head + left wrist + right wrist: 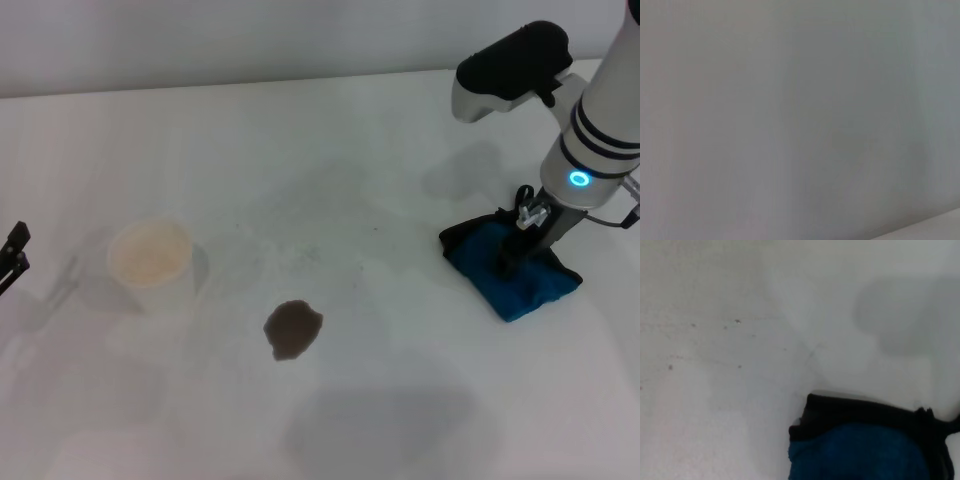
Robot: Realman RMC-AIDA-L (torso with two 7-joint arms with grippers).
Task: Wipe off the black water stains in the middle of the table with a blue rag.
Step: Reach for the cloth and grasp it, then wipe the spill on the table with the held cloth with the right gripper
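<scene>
Partly hidden: right gripper (522,240) planted on blue rag (512,275), fingers part open. Rag lay at three o'clock from black water stains (293,329) on table (330,150). Left gripper (12,255) cut off, state untellable.

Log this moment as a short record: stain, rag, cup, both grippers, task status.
stain: the black water stains, one dark blotch mid-table, unwiped
rag: the blue rag lies on the table, to the robot's right of the stain and apart from it
cup: pale cup, upright, to the robot's left of the stain
right gripper: right gripper down on the rag, fingers at the cloth
left gripper: left gripper at the table's left edge, idle
status: wiping not yet begun
</scene>
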